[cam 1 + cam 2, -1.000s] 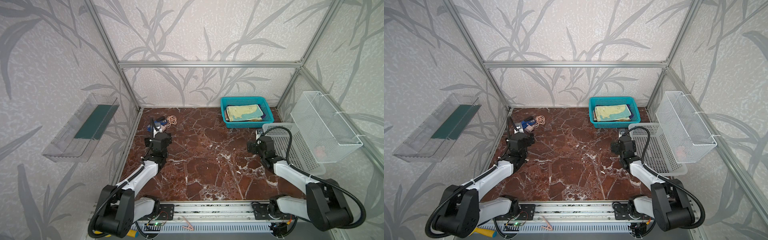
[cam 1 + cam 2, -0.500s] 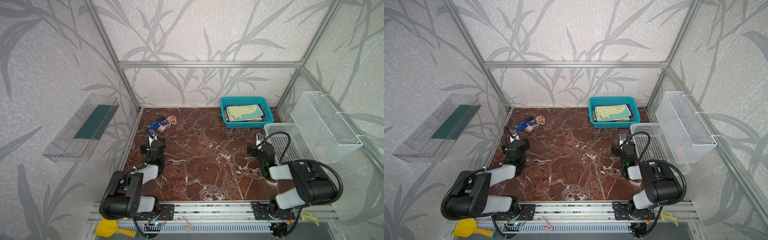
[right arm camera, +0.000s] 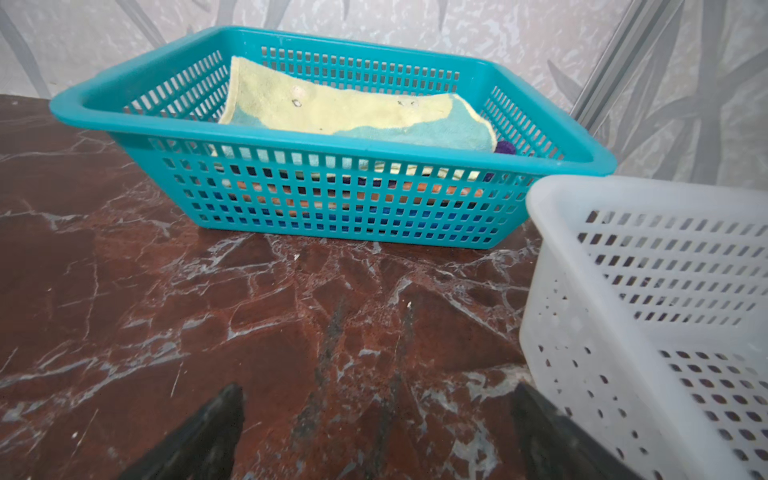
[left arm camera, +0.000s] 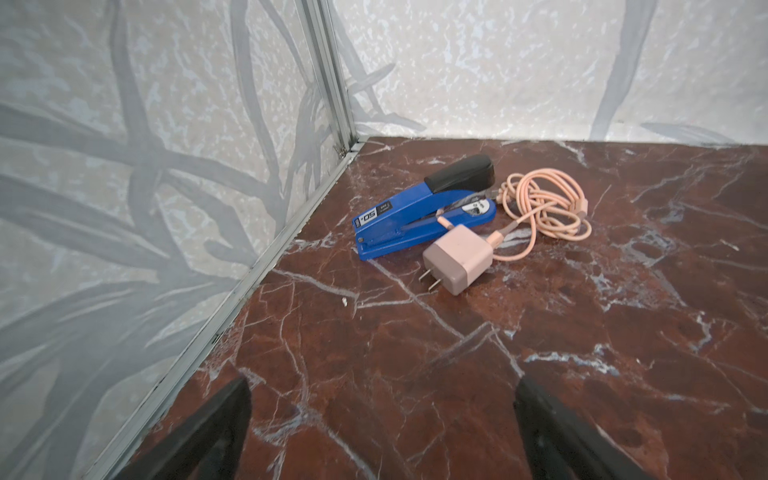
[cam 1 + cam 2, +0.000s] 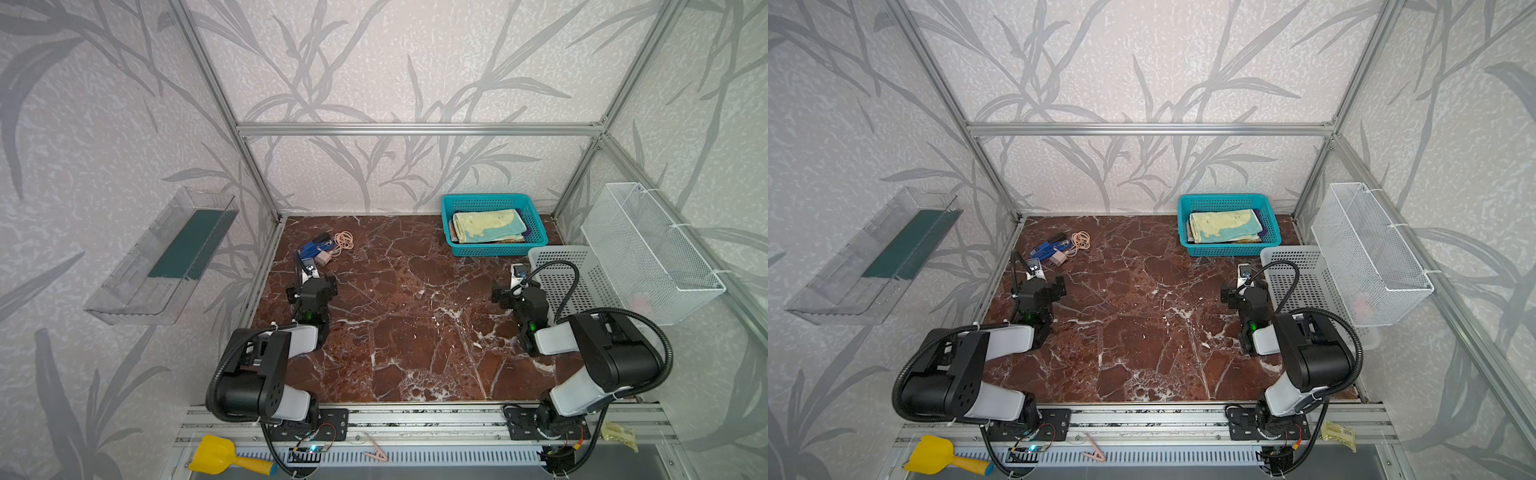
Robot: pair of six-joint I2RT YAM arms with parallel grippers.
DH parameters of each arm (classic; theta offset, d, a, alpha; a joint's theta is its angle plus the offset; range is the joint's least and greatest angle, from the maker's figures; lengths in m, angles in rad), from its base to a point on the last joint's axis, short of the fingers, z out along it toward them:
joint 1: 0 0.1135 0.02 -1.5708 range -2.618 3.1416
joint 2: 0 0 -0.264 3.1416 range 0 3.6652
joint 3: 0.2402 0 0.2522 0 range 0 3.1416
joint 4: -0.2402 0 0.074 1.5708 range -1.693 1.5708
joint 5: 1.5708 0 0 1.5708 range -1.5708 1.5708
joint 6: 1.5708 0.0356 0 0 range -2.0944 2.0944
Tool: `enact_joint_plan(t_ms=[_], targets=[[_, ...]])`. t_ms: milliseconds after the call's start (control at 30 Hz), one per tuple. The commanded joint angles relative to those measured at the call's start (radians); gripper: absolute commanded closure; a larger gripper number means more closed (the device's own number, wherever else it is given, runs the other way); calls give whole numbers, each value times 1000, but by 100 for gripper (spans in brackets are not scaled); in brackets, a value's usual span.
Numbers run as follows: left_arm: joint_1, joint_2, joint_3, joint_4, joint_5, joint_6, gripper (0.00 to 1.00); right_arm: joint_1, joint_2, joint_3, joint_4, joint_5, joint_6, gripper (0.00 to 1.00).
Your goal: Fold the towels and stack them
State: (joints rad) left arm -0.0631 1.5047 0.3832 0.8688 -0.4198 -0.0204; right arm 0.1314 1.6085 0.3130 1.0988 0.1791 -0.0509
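Observation:
The towels lie folded in a stack inside the teal basket (image 5: 496, 249) at the back right. The pale yellow-and-teal towel (image 5: 488, 224) (image 5: 1225, 225) (image 3: 353, 112) is on top. A purple corner (image 3: 505, 147) pokes out beside it, and orange and blue show through the basket slots. My left gripper (image 5: 312, 282) (image 4: 382, 382) rests low at the left, open and empty. My right gripper (image 5: 515, 291) (image 3: 377, 387) sits low at the right, short of the teal basket, open with only bare marble between its fingers.
A blue stapler (image 4: 415, 216) and a pink charger (image 4: 457, 259) with its coiled cable (image 4: 544, 208) lie at the back left corner. A white plastic basket (image 3: 648, 311) stands close beside my right gripper. A wire basket (image 5: 648, 249) hangs on the right wall, a clear shelf (image 5: 166, 253) on the left.
Both arms have shifted at the elbows, with the left gripper a little lower and the right one nearly in place. The grippers have stayed open and empty, and the towels have not moved.

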Motion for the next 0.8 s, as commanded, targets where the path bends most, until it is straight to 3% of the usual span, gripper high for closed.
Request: enact_joint_plan(t_ms=[0,100,167,200,267,767], targets=[[8,100,-48,235,26,3,1,-4,-16,17,-27,47,14,1],[19,48,-14,73,40,-39,1,-4,-17,23,-36,49,15,1],[24,78,-24,144,42,-29,4,-4,-18,33,-56,48,14,1],[22,86,-26,163,38,-18,1,-3,-18,34,-60,48,13,1],[21,67,-17,110,37,-35,1,-3,-18,34,-60,48,12,1],[14,81,-24,152,32,-16,1,-3,-18,35,-59,48,12,1]])
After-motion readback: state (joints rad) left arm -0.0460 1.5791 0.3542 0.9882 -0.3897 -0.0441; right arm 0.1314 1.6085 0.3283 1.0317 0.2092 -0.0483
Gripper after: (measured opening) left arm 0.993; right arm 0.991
